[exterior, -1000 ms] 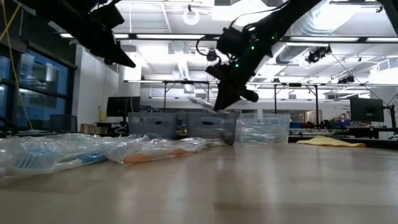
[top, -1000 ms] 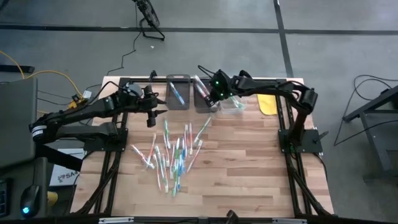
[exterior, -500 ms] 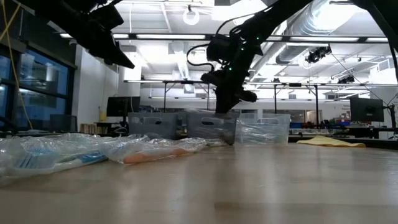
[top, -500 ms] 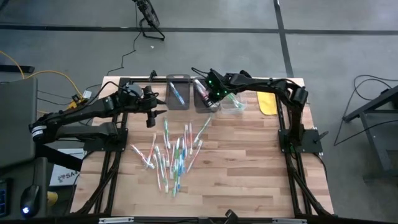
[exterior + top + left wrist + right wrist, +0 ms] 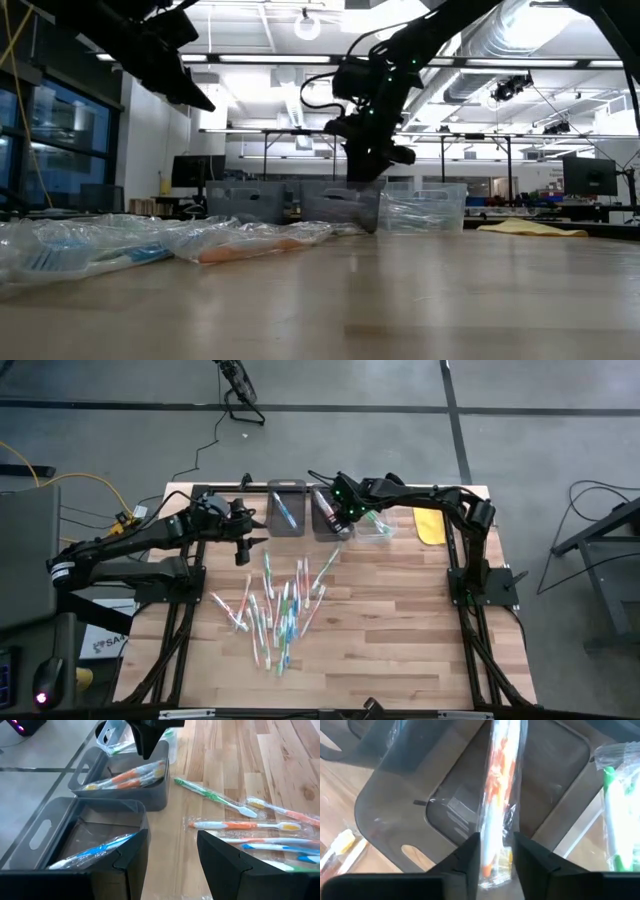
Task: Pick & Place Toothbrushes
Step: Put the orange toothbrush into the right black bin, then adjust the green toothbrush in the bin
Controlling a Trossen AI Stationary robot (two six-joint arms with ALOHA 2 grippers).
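Note:
Several wrapped toothbrushes (image 5: 280, 605) lie scattered flat on the wooden table, also seen in the left wrist view (image 5: 240, 825). My right gripper (image 5: 335, 517) (image 5: 496, 857) is over the middle grey bin (image 5: 322, 532) and opening around a wrapped orange-and-white toothbrush (image 5: 500, 780). More orange toothbrushes (image 5: 125, 777) lie in that bin. My left gripper (image 5: 243, 546) (image 5: 172, 845) is open and empty above the table, beside the left grey bin (image 5: 286, 488), which has blue toothbrushes (image 5: 95, 852) in it. My right gripper has the wrapped orange-and-white toothbrush near one end (image 5: 496, 837) between its two partly open fingers. The fingers come from above, pointing down, and lie across it. The toothbrush stretches away over the bin's inside; whether it rests on the bin's contents cannot be told.
Three bins stand in a row at the far edge: two grey ones and a clear one (image 5: 377, 530) holding green toothbrushes (image 5: 615, 815). A yellow flat object (image 5: 430, 526) lies to the right of them. Bare wood lies toward the near edge (image 5: 400, 640).
My right gripper has moved a little toward the table's left and down over the middle grey bin, its fingers turning to point mostly down. The toothbrush that stuck out level from it in the low view no longer shows there.

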